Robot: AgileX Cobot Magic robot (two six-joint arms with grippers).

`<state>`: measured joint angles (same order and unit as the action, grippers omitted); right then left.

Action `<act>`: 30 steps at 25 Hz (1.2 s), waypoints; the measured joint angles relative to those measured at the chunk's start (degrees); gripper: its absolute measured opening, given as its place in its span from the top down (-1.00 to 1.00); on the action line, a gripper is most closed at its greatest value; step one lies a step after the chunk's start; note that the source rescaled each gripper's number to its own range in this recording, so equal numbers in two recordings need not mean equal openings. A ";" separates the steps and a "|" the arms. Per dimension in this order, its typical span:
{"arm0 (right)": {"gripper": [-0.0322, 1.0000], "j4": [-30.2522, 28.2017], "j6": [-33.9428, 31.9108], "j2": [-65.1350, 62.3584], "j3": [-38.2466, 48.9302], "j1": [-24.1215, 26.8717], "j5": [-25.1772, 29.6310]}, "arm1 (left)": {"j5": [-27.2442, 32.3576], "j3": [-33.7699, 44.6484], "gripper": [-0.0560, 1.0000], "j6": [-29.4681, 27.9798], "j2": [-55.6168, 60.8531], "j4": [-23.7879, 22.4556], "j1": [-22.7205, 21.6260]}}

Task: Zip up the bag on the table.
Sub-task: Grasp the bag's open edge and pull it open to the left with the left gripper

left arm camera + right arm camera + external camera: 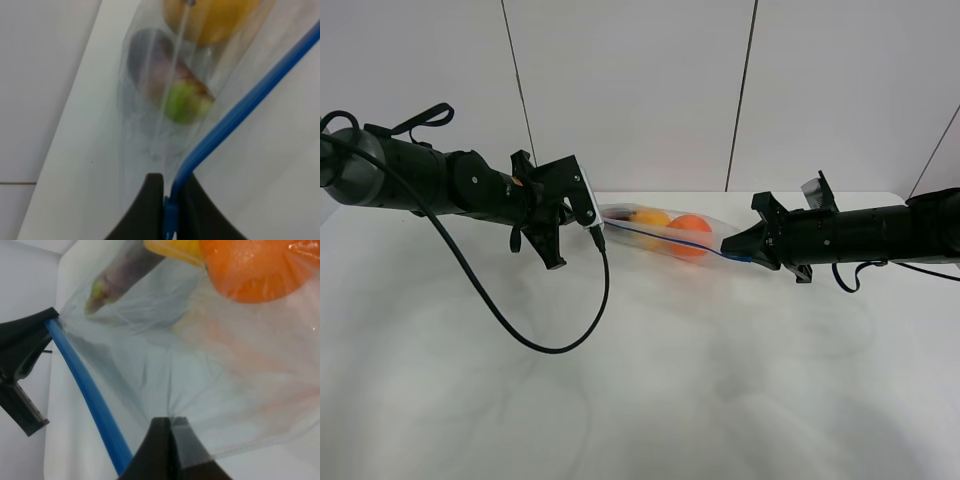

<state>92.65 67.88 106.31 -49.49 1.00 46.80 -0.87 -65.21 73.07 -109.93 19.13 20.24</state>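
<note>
The clear bag (638, 226) hangs stretched between my two grippers, just above the white table (700, 390) near its far edge. An orange (690, 228) and a yellow fruit (652, 216) show inside it. Its blue zipper strip (665, 240) runs along the near edge. My left gripper (597, 228) is shut on one end of the strip (235, 110), with the purple eggplant (160, 80) just beyond the fingers (150, 210). My right gripper (742, 251) is shut on the opposite end, its fingers (159, 450) pinching clear plastic beside the strip (87, 390), to the right of the orange (250, 270).
A black cable (555, 345) loops down from the left arm over the table's middle left. A pale panelled wall (640, 90) rises behind the table's far edge. The left gripper's black finger (22, 340) shows in the right wrist view.
</note>
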 joint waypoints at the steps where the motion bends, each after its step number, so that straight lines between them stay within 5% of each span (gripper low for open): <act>1: 0.94 -0.11 0.00 0.00 0.00 0.00 0.00 | 0.00 0.00 0.89 -0.12 0.00 0.00 0.00; 9: 0.94 -1.34 0.00 0.00 0.00 0.00 -0.27 | 0.00 0.00 0.76 -1.23 0.00 0.02 -0.05; 15: 0.94 -2.91 0.05 0.00 0.00 0.00 -1.52 | -0.12 0.00 -0.29 -6.10 0.00 0.02 -0.47; 17: 0.94 -3.29 0.05 0.00 0.00 0.00 -1.64 | -0.19 0.00 -0.45 -8.32 0.00 0.02 -0.69; 23: 0.94 -4.32 0.10 0.00 0.00 0.04 -2.21 | -0.19 0.00 -0.56 -17.06 1.54 3.93 -0.77; 30: 0.94 -6.42 0.10 0.00 0.00 0.18 -2.63 | 0.87 0.00 -0.57 -19.34 5.27 15.20 -1.66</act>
<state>86.23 67.99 106.31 -49.49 1.17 44.16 0.00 -65.21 53.73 -104.66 34.34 18.58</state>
